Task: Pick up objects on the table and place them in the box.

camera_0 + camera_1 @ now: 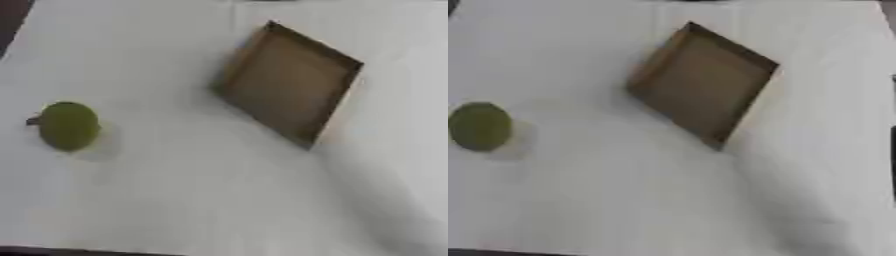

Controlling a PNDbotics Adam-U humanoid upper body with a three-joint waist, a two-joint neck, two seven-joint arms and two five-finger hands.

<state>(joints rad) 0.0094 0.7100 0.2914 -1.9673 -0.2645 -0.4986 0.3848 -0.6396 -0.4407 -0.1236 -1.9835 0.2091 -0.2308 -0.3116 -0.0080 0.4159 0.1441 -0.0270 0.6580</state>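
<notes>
While neither of the robot's hands shows in either eye view, so that how their fingers stand cannot be told, the task's things lie in plain sight on a pale white tabletop that fills nearly the whole of both pictures. With no hand in view, nothing can be said of how the things lie relative to one.

Largest of the things is a shallow brown cardboard box, open at the top and turned cornerwise, one corner pointing to the far edge and the opposite one toward the near edge. Its inside looks bare brown. It casts a soft shadow on the tabletop beside its left wall.

Well apart from the box, to its left and a little nearer the robot, lies a round green object, perhaps a fruit, with a small dark nub at its left side in the left eye view. It rests alone and touches nothing.

Between the box and the green object the tabletop is bare white, and so is the broad stretch on the near side of the box. A dark strip marks the tabletop's edge at the upper left corner, far to the left of the box, and another runs along the bottom.
</notes>
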